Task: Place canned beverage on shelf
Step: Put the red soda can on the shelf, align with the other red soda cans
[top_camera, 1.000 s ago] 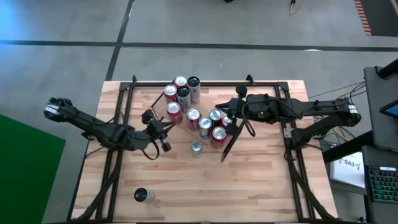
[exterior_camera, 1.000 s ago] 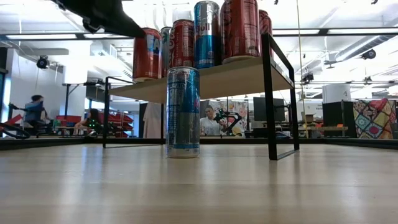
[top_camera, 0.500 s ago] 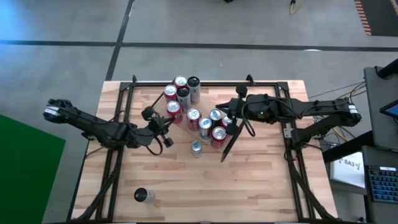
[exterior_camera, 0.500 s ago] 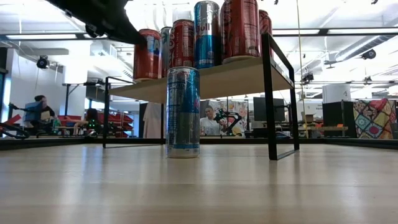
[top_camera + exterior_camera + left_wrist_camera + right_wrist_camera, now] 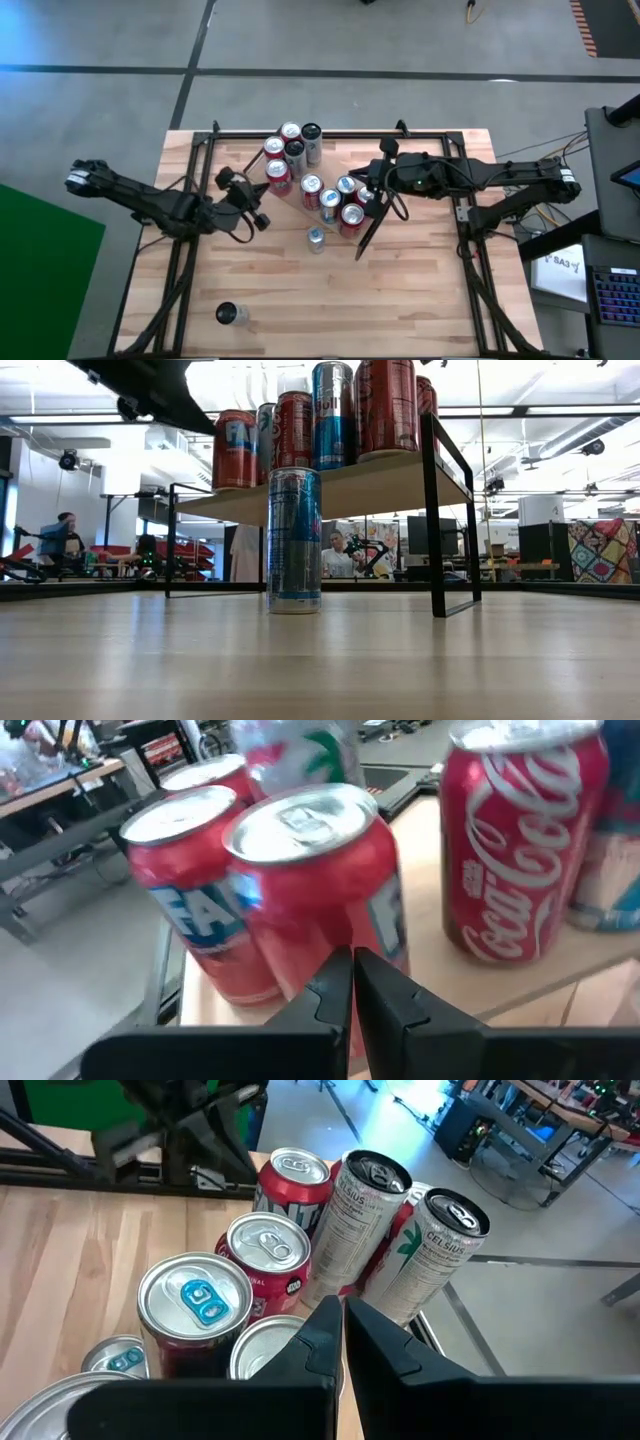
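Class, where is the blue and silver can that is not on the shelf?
In the low view, the blue and silver can stands upright on the tabletop, in front of the shelf.

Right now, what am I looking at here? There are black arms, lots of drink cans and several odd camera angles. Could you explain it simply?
These are two robot arms at a wooden table, each ending in a two-finger gripper. One picture looks straight down, one looks level across the tabletop, and two come from cameras on the arms' wrists. Many cans stand on a raised wooden shelf; a blue and silver can stands on the table in front of it, and another can stands alone near the table's front. The left gripper is shut and empty, just in front of a red can. The right gripper is shut too, above the cans, holding nothing.
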Robot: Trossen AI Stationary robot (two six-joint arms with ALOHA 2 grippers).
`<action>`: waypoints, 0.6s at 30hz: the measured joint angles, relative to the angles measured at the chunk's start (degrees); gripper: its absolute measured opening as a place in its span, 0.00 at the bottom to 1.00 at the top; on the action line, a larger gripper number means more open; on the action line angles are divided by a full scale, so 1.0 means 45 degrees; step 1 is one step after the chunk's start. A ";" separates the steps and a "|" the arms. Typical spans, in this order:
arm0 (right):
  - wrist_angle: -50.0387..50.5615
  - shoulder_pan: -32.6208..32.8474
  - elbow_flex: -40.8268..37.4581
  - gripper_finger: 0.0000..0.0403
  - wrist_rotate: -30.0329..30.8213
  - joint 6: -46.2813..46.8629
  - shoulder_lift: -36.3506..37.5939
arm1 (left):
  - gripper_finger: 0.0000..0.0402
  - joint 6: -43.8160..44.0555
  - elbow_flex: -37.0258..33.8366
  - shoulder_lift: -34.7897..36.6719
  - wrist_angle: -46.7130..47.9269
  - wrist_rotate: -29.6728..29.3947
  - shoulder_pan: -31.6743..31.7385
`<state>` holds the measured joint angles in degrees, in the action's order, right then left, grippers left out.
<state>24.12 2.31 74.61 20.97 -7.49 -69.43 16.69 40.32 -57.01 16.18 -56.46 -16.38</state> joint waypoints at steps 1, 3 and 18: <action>0.0016 0.0000 0.0000 0.02 0.0000 0.0000 0.0000 | 0.00 0.0219 0.0133 0.0142 0.0310 0.0039 0.0000; 0.0139 0.0000 0.0000 0.02 0.0000 0.0005 0.0000 | 0.00 0.0472 0.0384 0.0416 0.0907 0.0485 0.0000; 0.0251 0.0000 0.0000 0.02 0.0000 -0.0019 0.0000 | 0.00 -0.1836 0.0620 -0.1971 -0.3014 0.0618 0.0000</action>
<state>25.26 2.31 74.61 20.97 -7.57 -69.43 8.43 43.11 -65.88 2.62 -53.68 -16.38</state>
